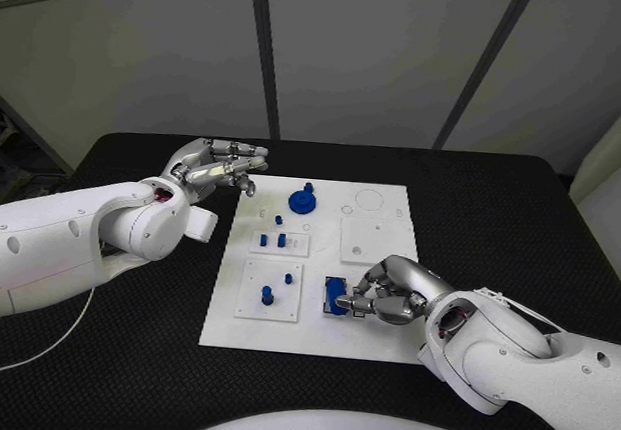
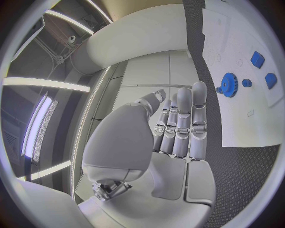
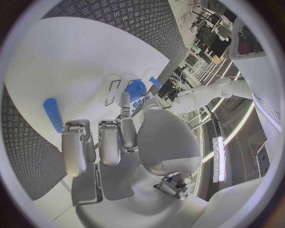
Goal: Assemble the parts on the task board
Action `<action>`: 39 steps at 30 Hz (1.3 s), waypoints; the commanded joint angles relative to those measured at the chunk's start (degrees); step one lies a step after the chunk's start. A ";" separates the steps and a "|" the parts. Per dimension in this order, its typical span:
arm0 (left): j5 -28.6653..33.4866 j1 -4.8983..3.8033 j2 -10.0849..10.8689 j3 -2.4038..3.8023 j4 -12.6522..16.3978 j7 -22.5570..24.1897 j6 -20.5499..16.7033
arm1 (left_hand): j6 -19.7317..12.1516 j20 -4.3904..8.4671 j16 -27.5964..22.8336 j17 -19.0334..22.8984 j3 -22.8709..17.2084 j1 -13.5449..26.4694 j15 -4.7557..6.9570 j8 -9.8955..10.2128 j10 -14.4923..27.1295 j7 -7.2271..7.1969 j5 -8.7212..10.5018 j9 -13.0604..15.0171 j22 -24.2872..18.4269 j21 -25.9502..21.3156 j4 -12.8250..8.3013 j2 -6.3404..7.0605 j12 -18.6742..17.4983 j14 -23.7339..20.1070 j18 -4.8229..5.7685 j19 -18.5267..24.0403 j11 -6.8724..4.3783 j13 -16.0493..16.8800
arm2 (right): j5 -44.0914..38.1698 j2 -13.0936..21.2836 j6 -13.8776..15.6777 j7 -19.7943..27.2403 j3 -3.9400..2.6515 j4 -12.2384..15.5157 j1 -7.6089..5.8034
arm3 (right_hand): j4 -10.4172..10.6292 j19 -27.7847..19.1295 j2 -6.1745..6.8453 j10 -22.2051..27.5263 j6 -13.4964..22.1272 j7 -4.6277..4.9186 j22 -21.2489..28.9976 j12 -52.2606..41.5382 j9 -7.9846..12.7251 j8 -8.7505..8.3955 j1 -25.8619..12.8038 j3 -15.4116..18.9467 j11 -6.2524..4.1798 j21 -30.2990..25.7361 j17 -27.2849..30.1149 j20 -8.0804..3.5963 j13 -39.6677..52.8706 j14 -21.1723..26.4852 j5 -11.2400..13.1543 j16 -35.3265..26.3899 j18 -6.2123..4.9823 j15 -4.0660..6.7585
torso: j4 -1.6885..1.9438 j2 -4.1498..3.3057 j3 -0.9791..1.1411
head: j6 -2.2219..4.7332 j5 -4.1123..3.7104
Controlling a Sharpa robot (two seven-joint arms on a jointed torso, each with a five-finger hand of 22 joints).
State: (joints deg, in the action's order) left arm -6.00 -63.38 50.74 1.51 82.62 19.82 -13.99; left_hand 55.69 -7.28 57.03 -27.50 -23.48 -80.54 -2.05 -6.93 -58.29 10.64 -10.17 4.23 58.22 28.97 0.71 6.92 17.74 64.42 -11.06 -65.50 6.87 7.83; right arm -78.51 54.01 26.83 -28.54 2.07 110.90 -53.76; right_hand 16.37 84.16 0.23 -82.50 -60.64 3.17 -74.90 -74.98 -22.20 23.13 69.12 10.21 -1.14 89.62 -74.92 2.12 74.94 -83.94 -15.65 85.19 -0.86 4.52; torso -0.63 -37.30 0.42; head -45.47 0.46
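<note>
The white task board (image 1: 301, 330) lies mid-table. My right hand (image 1: 392, 292) hangs over its near right part, thumb and a finger close to a blue part (image 1: 336, 295) (image 3: 135, 89) lying on the board. A blue bar (image 3: 53, 114) lies flat on the board beside that hand. A blue gear (image 1: 304, 199) (image 2: 229, 84) stands at the board's far left. Small blue pegs (image 1: 268, 239) and a taller peg (image 1: 265, 294) stand in two raised white squares. My left hand (image 1: 221, 168) (image 2: 178, 128) is lifted off the board's far left corner, fingers straight and holding nothing.
A bare raised white square (image 1: 370, 240) sits on the board's right half, with a faint round outline (image 1: 374, 197) beyond it. Black matting (image 1: 513, 221) surrounds the board. A white cable (image 1: 40, 344) trails over the near left of the table.
</note>
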 commanded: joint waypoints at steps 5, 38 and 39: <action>0.07 -0.04 -0.16 0.04 0.04 0.50 0.37 | -0.06 -0.12 0.22 0.16 -0.08 0.24 0.01 -0.34 0.46 0.16 -0.05 -0.08 0.12 0.21 -0.22 -0.29 0.30 -0.26 0.64 0.39 -0.07 -0.10 | -0.41 -0.96 -0.52 -0.89 -0.01 -0.83 -0.05 | -1.81 5.84 -1.03 -0.16 -0.07 -0.55 -15.10 -0.09 -0.20 0.50 4.42 -0.89 -0.33 0.38 -5.95 -0.50 2.88 -4.32 0.04 -0.09 0.86 0.42 | 0.11 -0.03 0.00 | -0.04 0.08; 0.07 0.00 -0.14 0.03 -0.03 0.43 0.45 | -0.07 -0.13 0.26 0.26 -0.14 0.26 0.01 -0.41 0.48 0.17 -0.05 -0.08 0.16 0.24 -0.29 -0.35 0.41 -0.26 0.63 0.42 -0.07 -0.12 | 4.23 2.68 4.26 8.00 -1.25 1.13 -0.10 | -2.84 5.84 -1.34 1.52 1.35 0.22 -15.10 3.62 0.41 -0.80 8.08 -0.41 0.26 0.38 -5.10 -0.29 0.71 -4.10 3.96 -0.72 0.86 0.00 | -0.21 0.09 0.07 | 0.01 -0.19; 0.07 0.01 -0.14 0.03 -0.04 0.43 0.45 | -0.07 -0.13 0.26 0.26 -0.14 0.26 0.01 -0.41 0.48 0.17 -0.05 -0.08 0.16 0.24 -0.29 -0.35 0.41 -0.26 0.63 0.42 -0.07 -0.12 | 4.71 3.31 4.33 8.36 -1.45 1.30 -0.14 | -2.75 5.84 -1.49 1.68 1.75 0.42 -15.10 3.96 0.64 -1.28 8.26 -0.40 0.42 0.38 -5.15 -0.18 0.51 -4.10 3.60 -0.72 0.86 -0.13 | -0.23 0.09 0.09 | 0.08 -0.29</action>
State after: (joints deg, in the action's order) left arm -6.00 -63.34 50.57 1.51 82.56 19.80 -13.97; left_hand 55.69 -7.28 57.03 -27.30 -23.48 -80.54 -2.05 -7.16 -58.29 10.64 -10.17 4.23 58.30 28.97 0.71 6.92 17.96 64.42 -11.05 -65.51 6.88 7.78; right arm -77.53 56.75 28.77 -25.07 0.70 111.78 -53.77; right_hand 13.30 83.95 -1.29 -81.12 -59.43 3.61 -74.91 -71.51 -21.72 22.21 77.85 9.87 -0.82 89.62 -74.93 1.92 81.78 -84.01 -11.73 84.67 -0.86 4.85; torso -0.77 -37.23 0.48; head -45.49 0.29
